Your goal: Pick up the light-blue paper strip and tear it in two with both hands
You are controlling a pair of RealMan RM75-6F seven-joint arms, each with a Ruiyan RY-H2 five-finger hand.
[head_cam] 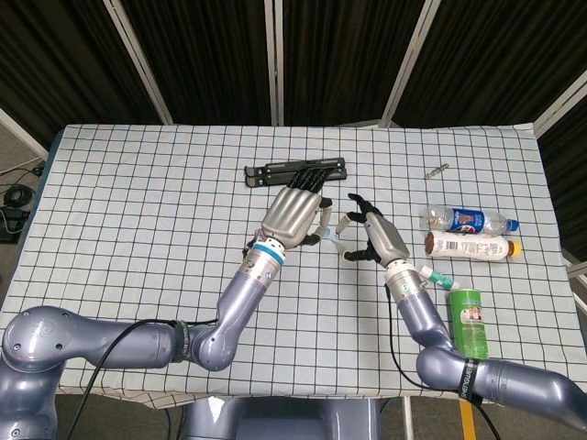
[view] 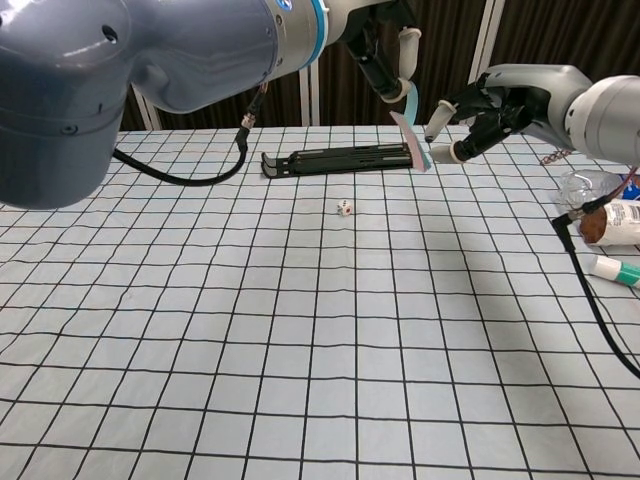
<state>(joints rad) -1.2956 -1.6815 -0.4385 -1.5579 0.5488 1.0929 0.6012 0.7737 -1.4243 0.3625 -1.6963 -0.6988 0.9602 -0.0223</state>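
Two bottles (head_cam: 466, 220), one can (head_cam: 469, 317), one die (view: 344, 208), one strip (view: 414, 139)

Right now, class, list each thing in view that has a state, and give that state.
light-blue paper strip: whole, hanging above the table
left hand: pinches the strip's top
right hand: fingers spread beside the strip; hold unclear
clear bottle: lying, capped
white bottle: lying
green can: lying

I have both arms raised above the table's middle, hands close together. My left hand (head_cam: 295, 214) pinches the paper strip (view: 411, 133) from above; my right hand (head_cam: 374, 240) faces it, fingers (view: 437, 121) spread, touching the strip's lower end.
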